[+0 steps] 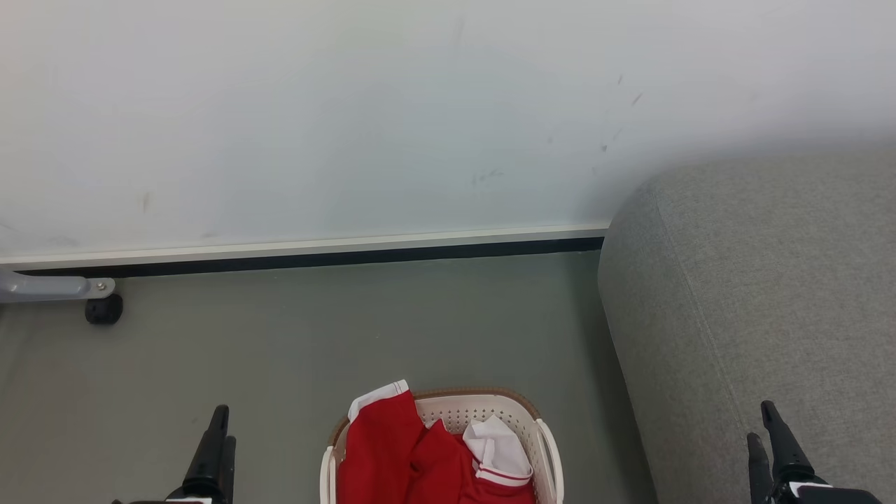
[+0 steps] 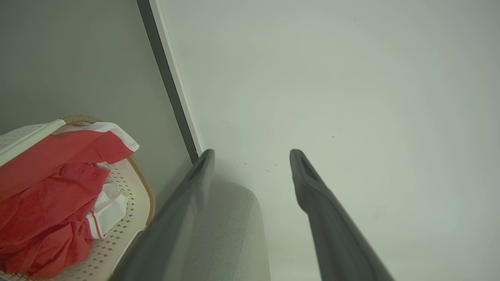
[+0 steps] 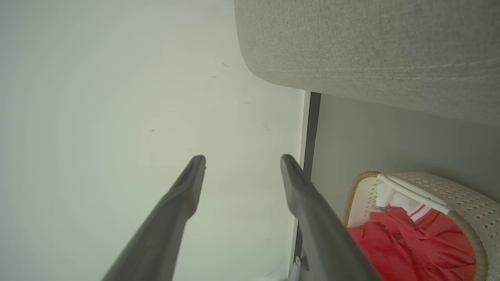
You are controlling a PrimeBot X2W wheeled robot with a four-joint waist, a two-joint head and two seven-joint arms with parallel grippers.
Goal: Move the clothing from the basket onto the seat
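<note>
Resting on grey floor, basket, white wall

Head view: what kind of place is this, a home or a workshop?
Probably a home-like room, perhaps a staged one. A grey fabric seat stands against a plain white wall, and a laundry basket holding red clothing sits on the bare grey-green floor beside it.

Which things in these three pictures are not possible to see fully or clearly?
- Basket: near part cut off by the head view's bottom edge.
- Clothing: folds hide how many garments there are, and any lettering.
- Seat: runs past the head view's right edge.
- Grey wheeled leg: cut off at the head view's left edge; unidentifiable.
</note>
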